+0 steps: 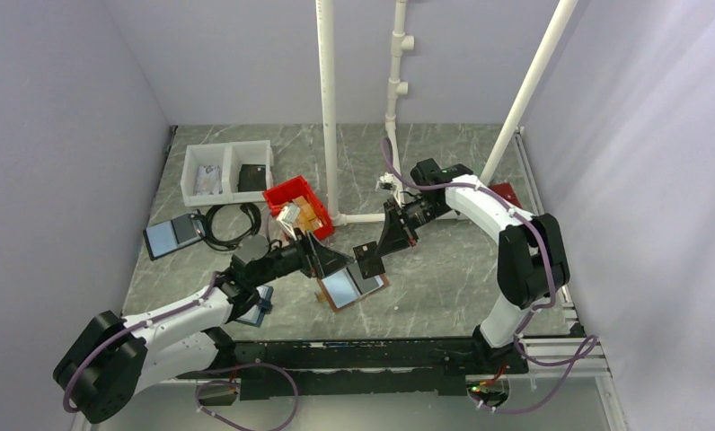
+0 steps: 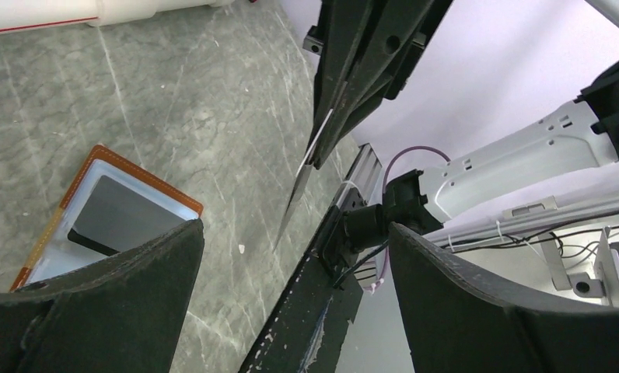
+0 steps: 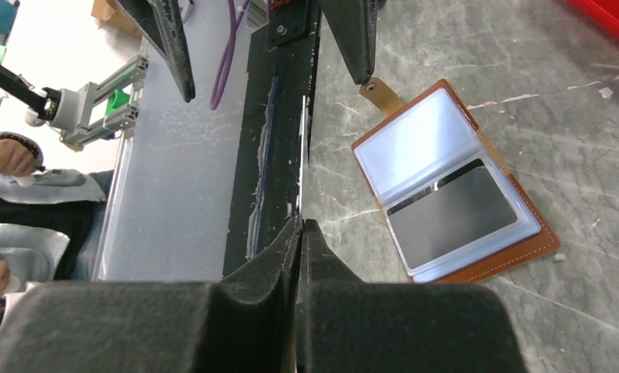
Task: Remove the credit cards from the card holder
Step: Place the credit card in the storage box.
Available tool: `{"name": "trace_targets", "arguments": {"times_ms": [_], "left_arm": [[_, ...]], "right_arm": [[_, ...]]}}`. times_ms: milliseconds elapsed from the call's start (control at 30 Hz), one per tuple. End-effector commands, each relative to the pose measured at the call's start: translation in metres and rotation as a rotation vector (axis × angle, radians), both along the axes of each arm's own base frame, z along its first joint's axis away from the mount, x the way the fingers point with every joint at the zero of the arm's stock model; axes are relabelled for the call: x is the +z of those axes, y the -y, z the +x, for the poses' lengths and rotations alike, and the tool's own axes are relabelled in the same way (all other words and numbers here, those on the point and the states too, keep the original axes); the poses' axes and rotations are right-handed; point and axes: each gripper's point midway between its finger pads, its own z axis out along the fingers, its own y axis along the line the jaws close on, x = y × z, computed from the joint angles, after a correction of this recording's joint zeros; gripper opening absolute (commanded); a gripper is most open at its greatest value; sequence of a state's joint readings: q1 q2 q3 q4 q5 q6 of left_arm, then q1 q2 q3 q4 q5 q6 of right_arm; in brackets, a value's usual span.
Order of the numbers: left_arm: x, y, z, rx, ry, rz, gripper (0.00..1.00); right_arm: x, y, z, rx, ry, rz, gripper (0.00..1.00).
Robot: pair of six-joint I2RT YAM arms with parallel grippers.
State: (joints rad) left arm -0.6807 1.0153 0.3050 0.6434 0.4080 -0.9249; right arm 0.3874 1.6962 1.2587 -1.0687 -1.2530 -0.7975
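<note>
The card holder (image 1: 352,289) lies open and flat on the table (image 1: 444,269), just below centre of the top view, with a dark card (image 3: 454,214) tucked inside it. The right gripper (image 3: 301,230) is pinched together on a thin card (image 2: 305,175) held edge-on above the table. The left gripper (image 2: 295,233) stands wide apart, the card's free end showing between its fingers, touching nothing. The card looks light, stiff and slick, best taken across its flat faces near an edge; the holder looks light and may lift or slide unless pinned
</note>
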Motion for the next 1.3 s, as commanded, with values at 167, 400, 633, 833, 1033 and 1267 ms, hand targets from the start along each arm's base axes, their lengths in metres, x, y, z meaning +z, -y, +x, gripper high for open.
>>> {"name": "trace_targets", "arguments": {"times_ms": [167,400,633,833,1033,1267], "left_arm": [[0.020,0.009,-0.009,-0.069,0.188,-0.009,0.92],[0.010,0.017,-0.008,-0.037,0.216,0.037,0.87],[0.005,0.029,-0.004,-0.043,0.207,-0.001,0.65],[-0.002,0.048,-0.004,-0.114,0.172,-0.006,0.41],[-0.006,0.051,-0.010,-0.152,0.188,-0.041,0.00],[-0.010,0.046,-0.016,-0.164,0.223,-0.030,0.00]], "right_arm": [[0.012,-0.005,0.004,0.023,-0.002,0.066,0.00],[0.012,-0.005,0.003,0.031,-0.013,0.074,0.00],[0.011,-0.005,0.002,0.033,-0.025,0.081,0.00],[0.005,-0.006,0.002,0.034,-0.055,0.077,0.00],[0.003,-0.005,0.003,0.036,-0.058,0.071,0.00],[0.005,-0.004,0.003,0.027,-0.024,0.060,0.06]]}}
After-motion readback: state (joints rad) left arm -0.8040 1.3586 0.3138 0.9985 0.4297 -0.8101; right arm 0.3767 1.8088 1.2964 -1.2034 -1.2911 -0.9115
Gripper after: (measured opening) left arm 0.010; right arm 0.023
